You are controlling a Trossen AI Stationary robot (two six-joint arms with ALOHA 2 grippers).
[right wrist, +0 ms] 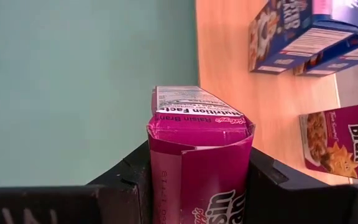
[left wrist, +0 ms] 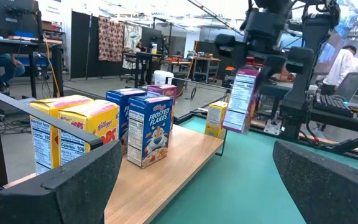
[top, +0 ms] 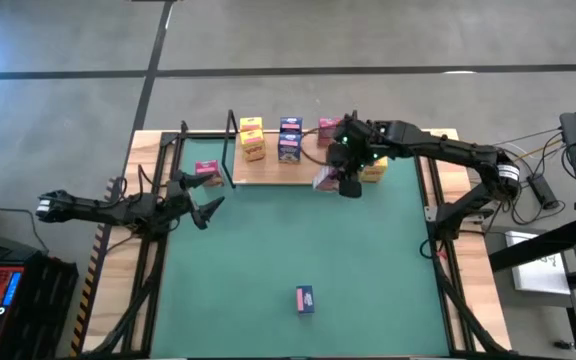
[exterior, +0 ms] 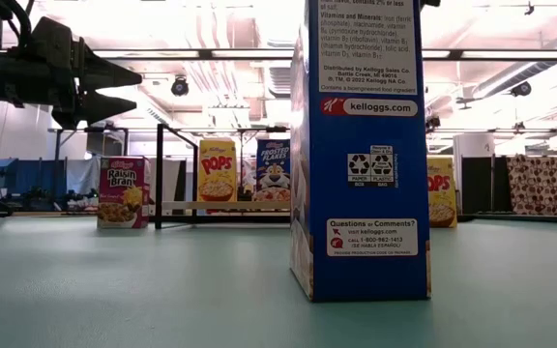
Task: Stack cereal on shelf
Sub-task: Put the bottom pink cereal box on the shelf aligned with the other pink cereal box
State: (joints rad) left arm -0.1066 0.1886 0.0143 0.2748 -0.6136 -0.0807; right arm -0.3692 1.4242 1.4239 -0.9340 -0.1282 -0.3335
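Observation:
The shelf (top: 268,172) is a light wood board at the mat's far side. On it stand yellow (top: 252,138), blue (top: 290,140) and pink (top: 326,128) cereal boxes, with another yellow box (top: 373,170) on the mat just past its right end. A pink box (top: 206,170) stands on the mat left of the shelf. A blue box (top: 305,298) stands on the mat near the front edge. My right gripper (top: 340,180) is over the shelf's front right part, shut on a pink box (left wrist: 241,99). My left gripper (top: 208,210) waits open at the mat's left side. My right gripper pinches the pink box between its two fingers (right wrist: 129,180), which press on two opposite sides (right wrist: 157,168) at the box's upper end. The fingers slant down from the table's far right. The box hangs below them, slightly tilted and lifted clear above the shelf.
Black wire uprights (top: 230,150) stand at the shelf's left end. The green mat (top: 298,240) lies bare between the shelf and the near blue box. In the low view that blue box (exterior: 361,145) blocks the middle and hides my right gripper.

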